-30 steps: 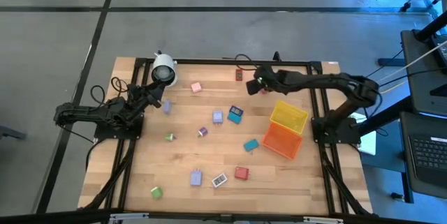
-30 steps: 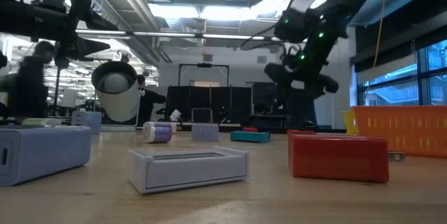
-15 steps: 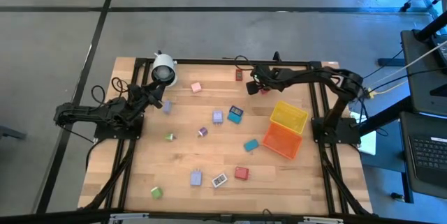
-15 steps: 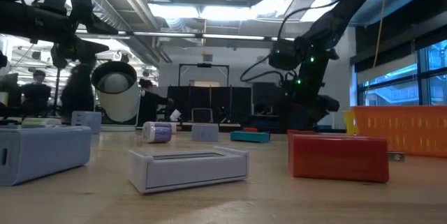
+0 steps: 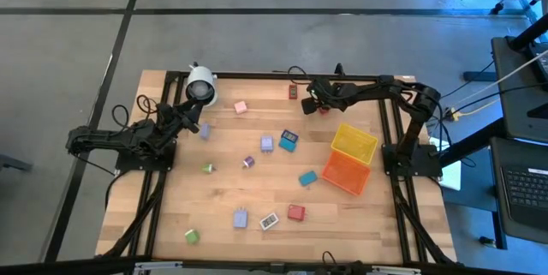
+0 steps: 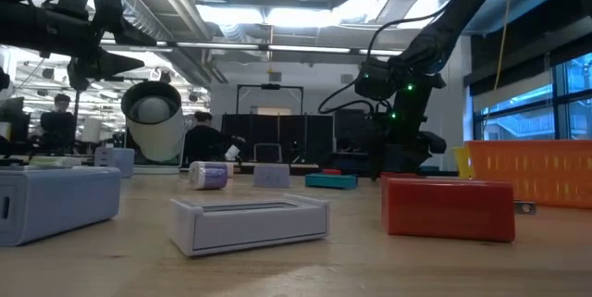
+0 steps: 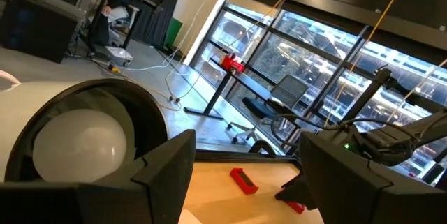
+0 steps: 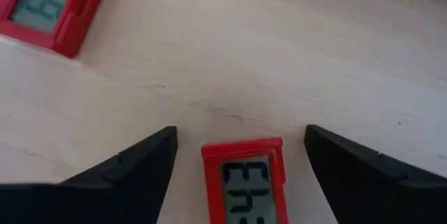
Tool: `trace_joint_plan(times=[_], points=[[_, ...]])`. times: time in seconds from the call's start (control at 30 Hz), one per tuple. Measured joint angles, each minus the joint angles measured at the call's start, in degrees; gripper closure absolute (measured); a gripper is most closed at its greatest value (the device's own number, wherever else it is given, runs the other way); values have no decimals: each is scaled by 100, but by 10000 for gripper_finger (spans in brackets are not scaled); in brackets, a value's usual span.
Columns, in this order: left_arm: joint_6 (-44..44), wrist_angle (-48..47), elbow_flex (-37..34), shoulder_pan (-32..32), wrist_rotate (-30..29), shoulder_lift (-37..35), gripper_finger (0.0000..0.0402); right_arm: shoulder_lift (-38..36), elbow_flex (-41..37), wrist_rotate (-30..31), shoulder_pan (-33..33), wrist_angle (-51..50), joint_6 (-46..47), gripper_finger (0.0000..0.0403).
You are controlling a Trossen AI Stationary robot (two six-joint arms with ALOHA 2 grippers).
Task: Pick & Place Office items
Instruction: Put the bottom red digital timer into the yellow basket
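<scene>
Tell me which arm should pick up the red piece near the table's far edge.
Right. The right gripper hangs just over the red piece, open fingers either side of it. The left gripper waits by the white cylinder, across the table.

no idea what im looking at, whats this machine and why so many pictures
It is a robot with two dark arms at a wooden table, seen from four cameras: above, at table level, and one on each wrist. Small coloured office items lie scattered beside a yellow bin and an orange bin. The right tool, at the far edge, stands open around a small red timer without gripping it. The left tool waits open and empty beside a white cylinder.
</scene>
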Motion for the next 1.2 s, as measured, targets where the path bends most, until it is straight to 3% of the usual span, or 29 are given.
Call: trace_joint_plan(times=[0.2, 0.5, 0.83, 1.2], points=[[-7, -2, 0, 2, -2, -2, 150, 0, 0, -108, -15, -23, 72, 136], [-9, -39, -2, 0, 0, -2, 150, 0, 2, -148, -17, -78, 74, 245], [-11, -258, -2, 0, 18, -2, 150, -154, -16, -372, -22, -235, 236, 236], [-11, -260, -2, 0, 392, -2, 150, -1696, -28, -402, 297, -539, 242, 245]])
